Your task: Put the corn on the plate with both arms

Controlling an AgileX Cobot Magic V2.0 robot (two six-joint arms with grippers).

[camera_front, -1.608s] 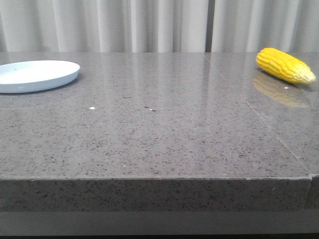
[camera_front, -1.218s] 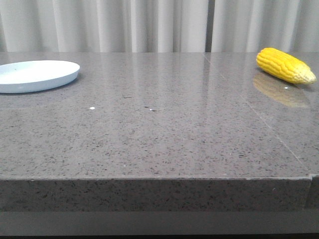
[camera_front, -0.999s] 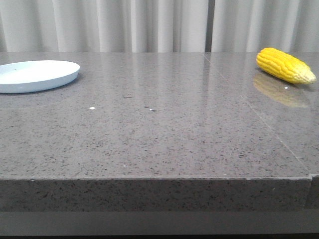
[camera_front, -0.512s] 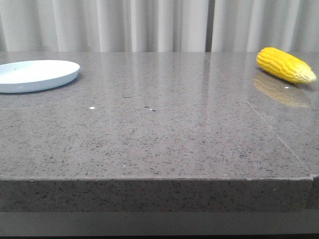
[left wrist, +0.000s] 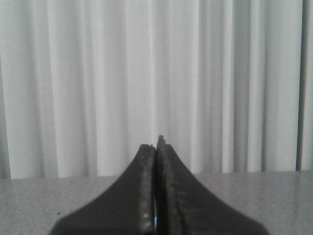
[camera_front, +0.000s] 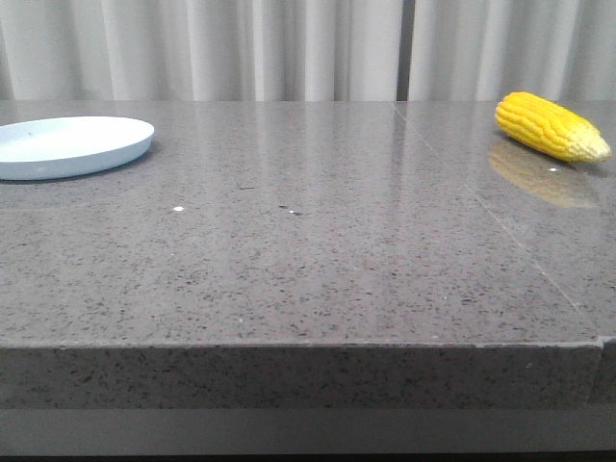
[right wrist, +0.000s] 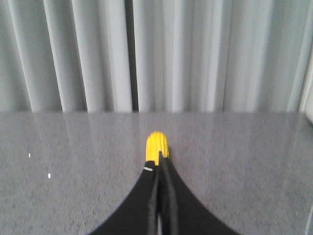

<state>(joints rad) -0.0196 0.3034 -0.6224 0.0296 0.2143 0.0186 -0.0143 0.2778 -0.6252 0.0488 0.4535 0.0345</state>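
Observation:
The yellow corn (camera_front: 551,126) lies on the grey table at the far right, its paler tip pointing right. The pale blue-white plate (camera_front: 69,145) sits at the far left. Neither gripper shows in the front view. In the left wrist view my left gripper (left wrist: 157,147) is shut and empty, facing the curtain over the table. In the right wrist view my right gripper (right wrist: 159,164) is shut and empty; the corn (right wrist: 157,145) shows end-on on the table beyond its tips, apart from them.
The grey speckled table (camera_front: 308,250) has a seam (camera_front: 481,207) running front to back on the right side. White curtains (camera_front: 289,48) hang behind the table. Its front edge (camera_front: 289,348) is near the camera.

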